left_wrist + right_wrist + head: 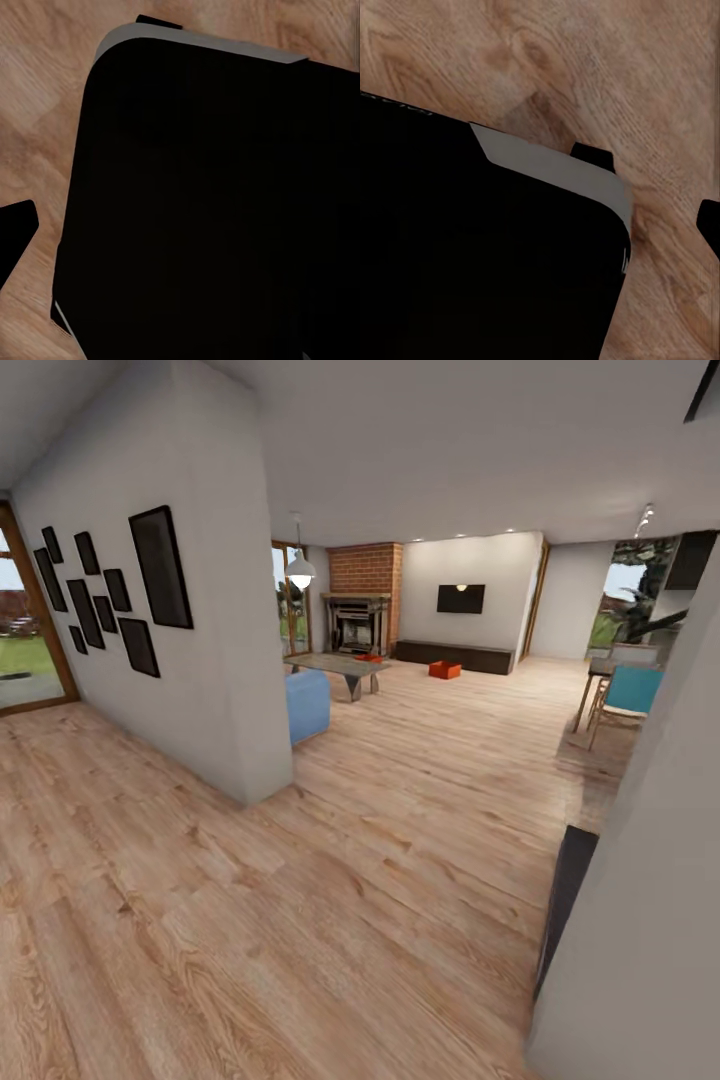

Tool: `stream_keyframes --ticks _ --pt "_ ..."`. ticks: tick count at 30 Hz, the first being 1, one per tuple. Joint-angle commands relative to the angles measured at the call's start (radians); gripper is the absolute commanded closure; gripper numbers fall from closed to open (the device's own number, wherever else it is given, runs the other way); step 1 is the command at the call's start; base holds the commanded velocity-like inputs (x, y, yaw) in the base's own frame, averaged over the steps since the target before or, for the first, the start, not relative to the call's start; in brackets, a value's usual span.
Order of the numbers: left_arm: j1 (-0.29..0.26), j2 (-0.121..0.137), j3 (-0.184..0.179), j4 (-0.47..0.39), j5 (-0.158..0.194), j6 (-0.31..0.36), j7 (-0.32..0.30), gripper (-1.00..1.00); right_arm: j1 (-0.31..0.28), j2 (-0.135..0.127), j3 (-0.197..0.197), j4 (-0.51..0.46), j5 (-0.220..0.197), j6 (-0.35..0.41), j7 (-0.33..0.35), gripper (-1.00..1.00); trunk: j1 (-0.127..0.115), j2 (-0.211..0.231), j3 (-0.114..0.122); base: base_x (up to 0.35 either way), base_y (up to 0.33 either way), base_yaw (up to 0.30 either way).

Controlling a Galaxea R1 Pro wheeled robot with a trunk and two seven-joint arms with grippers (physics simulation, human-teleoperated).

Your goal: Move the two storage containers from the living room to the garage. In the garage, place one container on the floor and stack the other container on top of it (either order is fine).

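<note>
You're looking from the head cam down a long light wood-plank floor (400,840) into the living room. One orange-red storage container (444,670) sits on the planks far ahead, just in front of the long dark cabinet (455,656) under the wall TV (460,598). A 2nd orange-red bit (369,657) shows by the brick fireplace (362,605), just behind the low coffee table (340,665); too small to tell if it's the other bin. Blue sofa (307,705) pokes out past the white partition wall (190,660) w/ black picture frames (160,568). Teal chair (630,695) and a table stand at right. In both wrist cams you see planks and a big black body w/ a grey rim (555,169), which I take for the robot's own base. Dark tips at the edges (16,229) could be fingers, so I can't tell whether either gripper is released or clenched.
</note>
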Motion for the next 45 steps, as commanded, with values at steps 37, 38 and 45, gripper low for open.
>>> stream_keyframes --ticks 37,38,45 --pt "0.000 0.000 0.002 0.000 0.004 -0.002 0.002 -1.00 -0.001 -0.001 0.003 0.005 -0.005 -0.004 -0.007 -1.00 0.001 0.000 -0.001 0.336 0.000 0.097" --pt "0.000 0.000 0.002 0.000 0.004 -0.002 0.002 -1.00 -0.001 -0.001 0.002 0.005 -0.005 -0.004 -0.007 -1.00 0.001 0.000 -0.001 0.336 0.000 0.000" --pt "0.000 -0.001 0.002 -0.001 0.005 -0.001 0.002 -1.00 -0.001 -0.003 0.003 0.006 -0.003 -0.005 -0.007 -1.00 0.001 0.000 -0.001 0.336 0.000 0.000"
